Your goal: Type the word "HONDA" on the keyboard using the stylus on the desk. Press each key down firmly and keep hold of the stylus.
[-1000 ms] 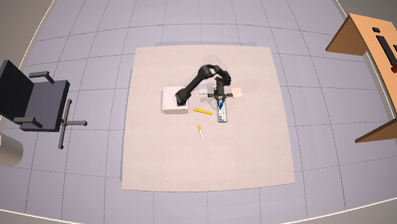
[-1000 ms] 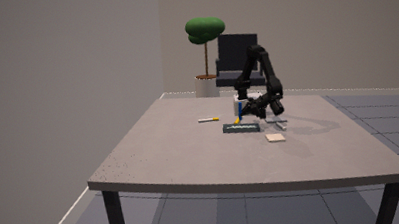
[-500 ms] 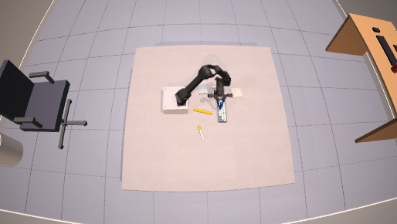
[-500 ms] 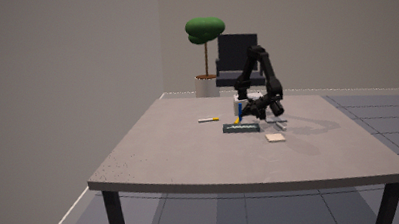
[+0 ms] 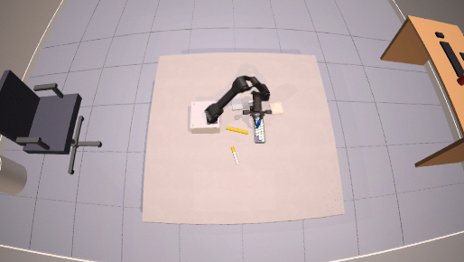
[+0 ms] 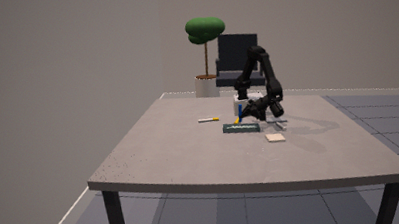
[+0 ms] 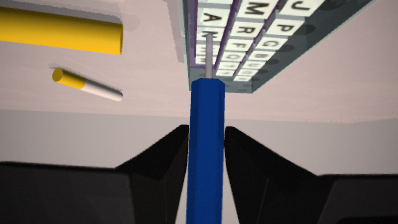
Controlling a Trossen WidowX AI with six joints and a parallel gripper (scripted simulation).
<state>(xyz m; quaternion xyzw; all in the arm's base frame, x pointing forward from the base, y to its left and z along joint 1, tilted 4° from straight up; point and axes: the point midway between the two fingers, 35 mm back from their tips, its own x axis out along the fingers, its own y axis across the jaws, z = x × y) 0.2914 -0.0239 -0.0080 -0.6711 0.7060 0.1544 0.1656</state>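
The stylus (image 5: 257, 123) (image 6: 240, 112) (image 7: 206, 175) is a blue rod with a thin grey tip. My gripper (image 5: 257, 116) (image 6: 244, 114) (image 7: 206, 133) is shut on it, with one black finger on each side. The keyboard (image 5: 260, 136) (image 6: 241, 128) (image 7: 281, 60) lies under the stylus, with white lettered keys in rows. In the wrist view the tip overlaps the key that reads N, with A on one side of it and a partly hidden key on the other. I cannot tell whether the tip touches the key.
A thick yellow rod (image 5: 236, 130) (image 7: 60, 31) lies beside the keyboard. A yellow-and-white stick (image 5: 235, 155) (image 6: 209, 119) (image 7: 102, 90) lies farther off. A beige pad (image 5: 276, 108) (image 6: 276, 138) and a pale flat item (image 5: 236, 107) lie near the gripper. The arm's base is on a white box (image 5: 199, 119).
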